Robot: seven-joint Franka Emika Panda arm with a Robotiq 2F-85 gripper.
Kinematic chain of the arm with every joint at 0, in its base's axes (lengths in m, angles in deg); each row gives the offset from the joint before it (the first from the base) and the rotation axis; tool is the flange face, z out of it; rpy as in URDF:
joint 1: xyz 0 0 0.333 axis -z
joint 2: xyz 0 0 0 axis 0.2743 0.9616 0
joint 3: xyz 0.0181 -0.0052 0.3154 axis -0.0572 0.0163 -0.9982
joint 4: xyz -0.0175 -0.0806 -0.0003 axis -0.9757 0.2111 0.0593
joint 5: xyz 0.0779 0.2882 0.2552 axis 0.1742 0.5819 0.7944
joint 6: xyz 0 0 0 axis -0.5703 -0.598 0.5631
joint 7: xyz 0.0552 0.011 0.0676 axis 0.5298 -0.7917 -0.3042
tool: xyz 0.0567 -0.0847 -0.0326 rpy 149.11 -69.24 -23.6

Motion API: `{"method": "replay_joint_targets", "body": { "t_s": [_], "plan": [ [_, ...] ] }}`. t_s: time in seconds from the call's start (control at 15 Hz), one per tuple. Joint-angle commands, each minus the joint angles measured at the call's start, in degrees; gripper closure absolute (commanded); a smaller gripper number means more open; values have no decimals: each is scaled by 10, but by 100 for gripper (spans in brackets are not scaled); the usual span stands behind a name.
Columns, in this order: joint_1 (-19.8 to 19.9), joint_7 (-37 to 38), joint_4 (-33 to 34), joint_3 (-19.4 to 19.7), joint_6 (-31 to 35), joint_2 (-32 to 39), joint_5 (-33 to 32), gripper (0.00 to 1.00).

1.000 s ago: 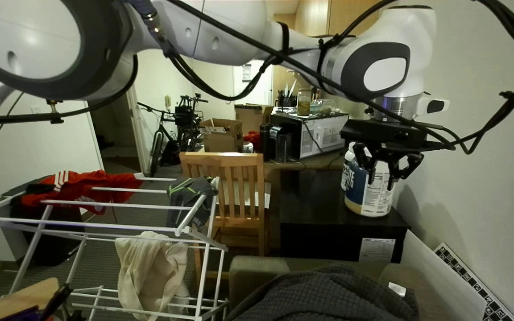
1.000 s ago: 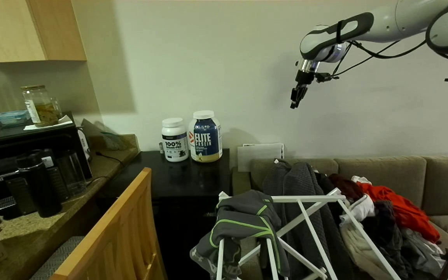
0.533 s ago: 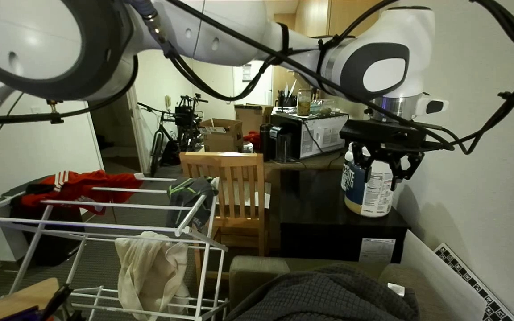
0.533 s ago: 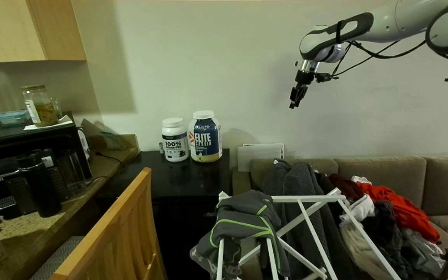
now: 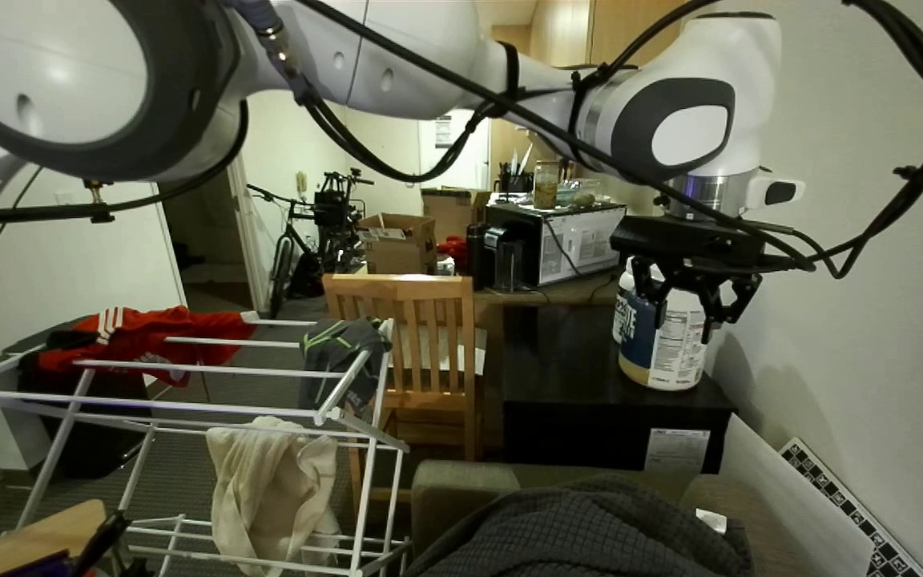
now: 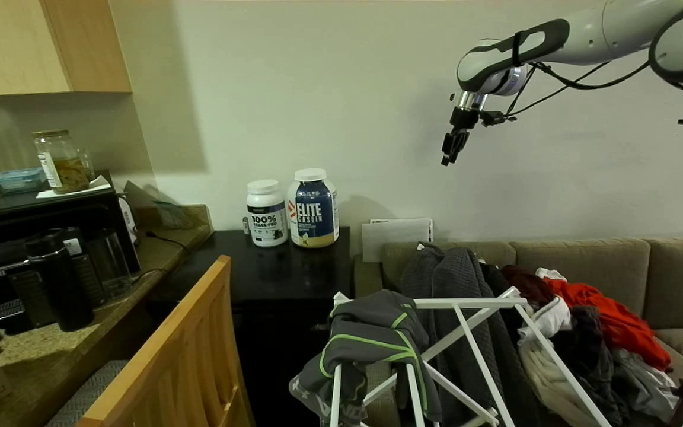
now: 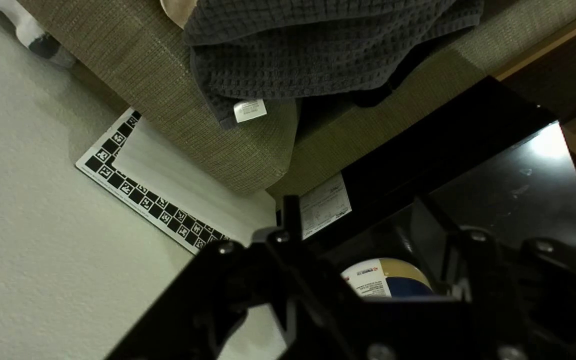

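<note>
- The blue-labelled tub [image 6: 314,210], white-lidded with a pale yellow base, stands upright on the black counter [image 6: 294,279], near the end by the sofa [image 6: 578,267].
- Just beside it stands a smaller white tub [image 6: 267,213], also upright; whether the two touch, I cannot tell.
- The fingers [image 7: 292,217] are spread apart with nothing gripped between them, pointing down in mid-air at the end of the arm [image 6: 590,35]. They touch nothing (an exterior view puts them right across the blue-labelled tub, yet they are well apart from it).
- A checkered board [image 7: 127,189] and a plain white panel [image 7: 178,185] are propped between the sofa and the wall [image 6: 365,118].
- Over the sofa's end by the counter hangs a dark grey towel [image 7: 318,65] with a white tag; farther along lies a heap of clothes [image 6: 608,323], partly bright red.
- A white drying rack [image 6: 466,303] carries a grey garment with green lines [image 6: 377,317], a red garment [image 5: 165,344] and a cream cloth [image 5: 273,489].
- A wooden chair [image 6: 181,350] stands near the black counter.
- Farther off, a glass jar [image 6: 69,172] sits on a boxy appliance [image 5: 582,244].
</note>
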Motion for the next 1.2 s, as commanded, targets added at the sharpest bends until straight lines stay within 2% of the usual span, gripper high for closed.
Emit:
{"method": "replay_joint_targets", "body": {
  "t_s": [0.0, 0.73, 0.8, 0.87, 1.0, 1.13],
  "plan": [
    [0, 0, 0, 0, 0, 0, 0, 40],
    [0, 0, 0, 0, 0, 0, 0, 40],
    [-5, 3, 4, 0, -1, 6, -5, 15],
    [-12, 8, 7, 1, 3, 11, -8, 13],
    [-33, 24, 13, 2, 13, 27, -16, 3],
    [-56, 47, 22, 4, 18, 48, -18, 0]
  ]
}}
